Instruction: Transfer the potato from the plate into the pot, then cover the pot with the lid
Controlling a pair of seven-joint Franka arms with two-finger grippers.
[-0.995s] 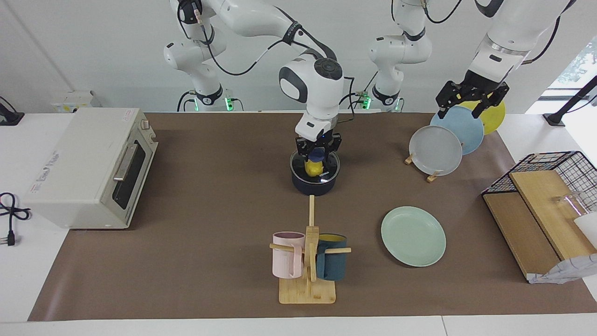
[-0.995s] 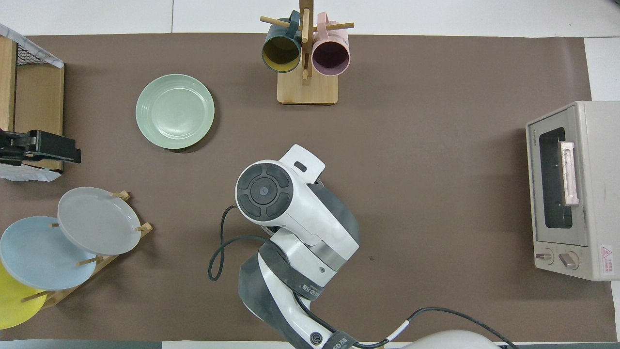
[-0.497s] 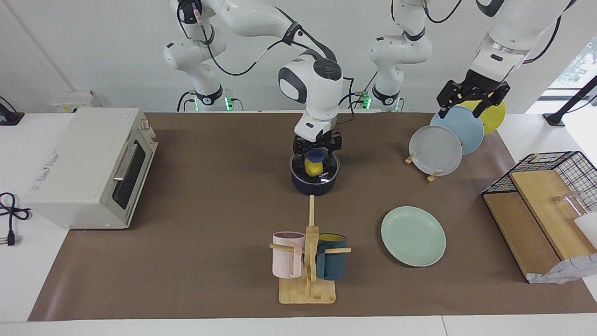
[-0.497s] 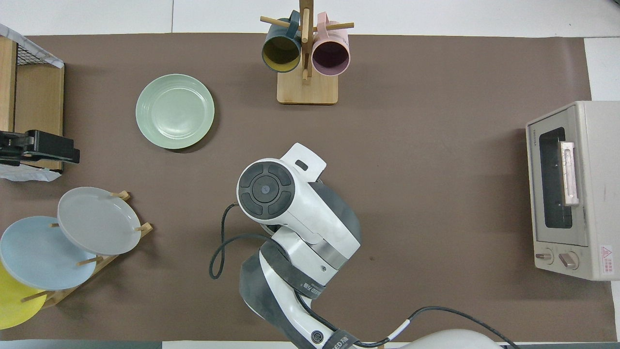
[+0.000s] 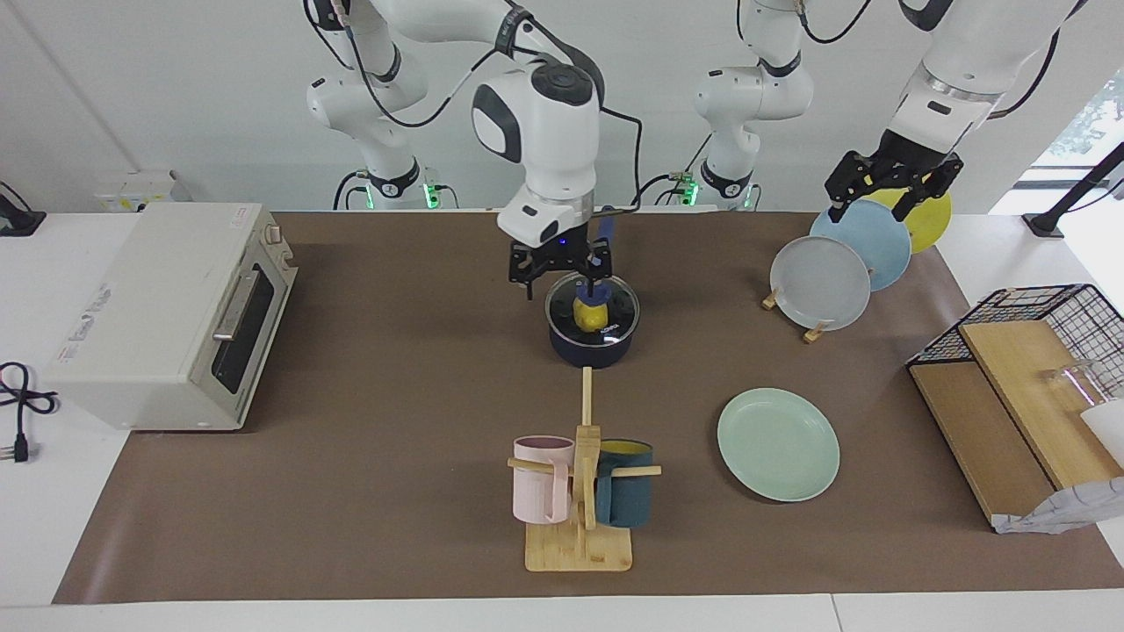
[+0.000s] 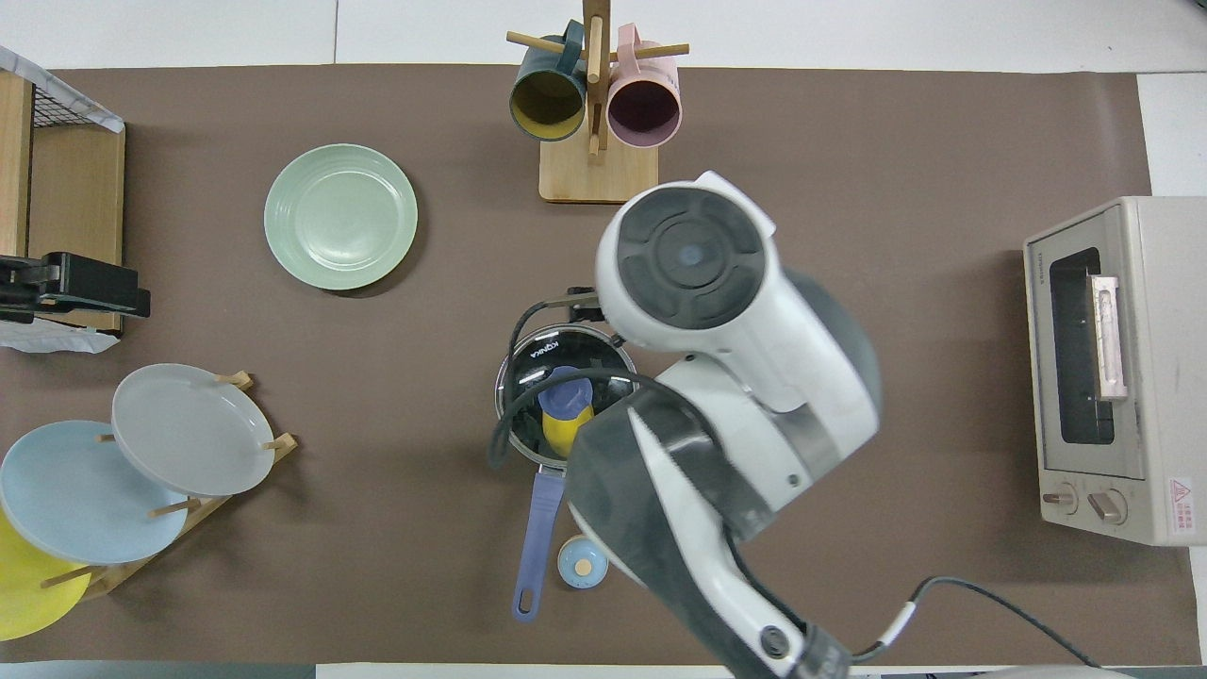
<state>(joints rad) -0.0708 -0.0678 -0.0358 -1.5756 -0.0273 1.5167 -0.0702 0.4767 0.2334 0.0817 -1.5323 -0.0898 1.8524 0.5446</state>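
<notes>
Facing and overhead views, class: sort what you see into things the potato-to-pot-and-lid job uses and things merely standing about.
Job things:
- potato, inside the pot
- pot
- lid, on the pot
- plate, bare
- right gripper, open, above the lid

Standing about:
- toaster oven
- mug stand
- plate rack
- small bell
- wire basket
- left gripper, waiting over the plate rack

The facing view looks from high across the table (image 5: 395, 527) toward the robots, taking in its whole brown surface; the overhead view looks steeply down from above the robots' end; both share that surface, turned half round
</notes>
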